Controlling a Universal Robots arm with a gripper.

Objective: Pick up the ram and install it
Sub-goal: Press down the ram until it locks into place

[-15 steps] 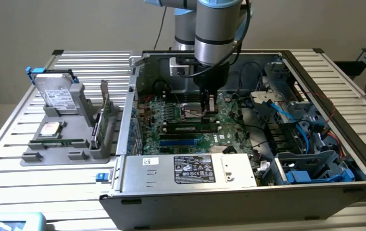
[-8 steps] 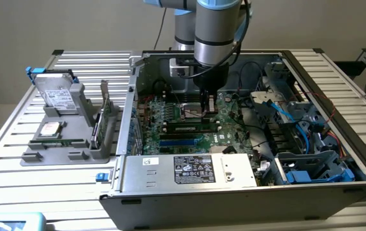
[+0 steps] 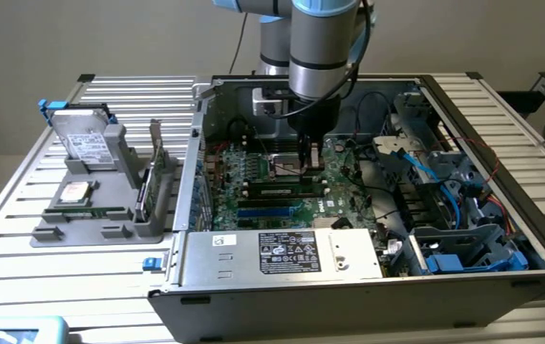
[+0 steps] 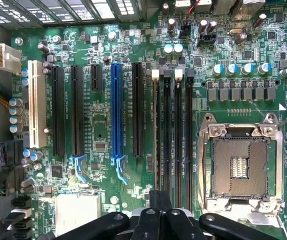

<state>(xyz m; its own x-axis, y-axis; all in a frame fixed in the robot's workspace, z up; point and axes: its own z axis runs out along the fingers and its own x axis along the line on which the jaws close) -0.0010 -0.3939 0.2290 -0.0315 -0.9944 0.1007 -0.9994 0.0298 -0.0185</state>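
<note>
A narrow green stick that looks like the ram (image 3: 91,212) lies flat along the front of a grey holder (image 3: 66,235) outside the case, at the exterior view's left. My gripper (image 3: 311,153) hangs inside the open computer case, low over the motherboard (image 3: 253,175) near the processor socket (image 3: 286,169), far from that stick. In the wrist view the gripper (image 4: 159,216) is shut, its black fingers (image 4: 147,222) together with nothing between them. They hover above the row of black memory slots (image 4: 172,135) beside the socket (image 4: 241,167).
The holder also carries an upright silver hard drive (image 3: 86,140), a tall green card (image 3: 155,168) and a small square chip (image 3: 74,192). Case walls (image 3: 463,122), blue cables (image 3: 435,168) and the power supply box (image 3: 286,252) surround the board. A blue slot (image 4: 116,110) runs beside the black ones.
</note>
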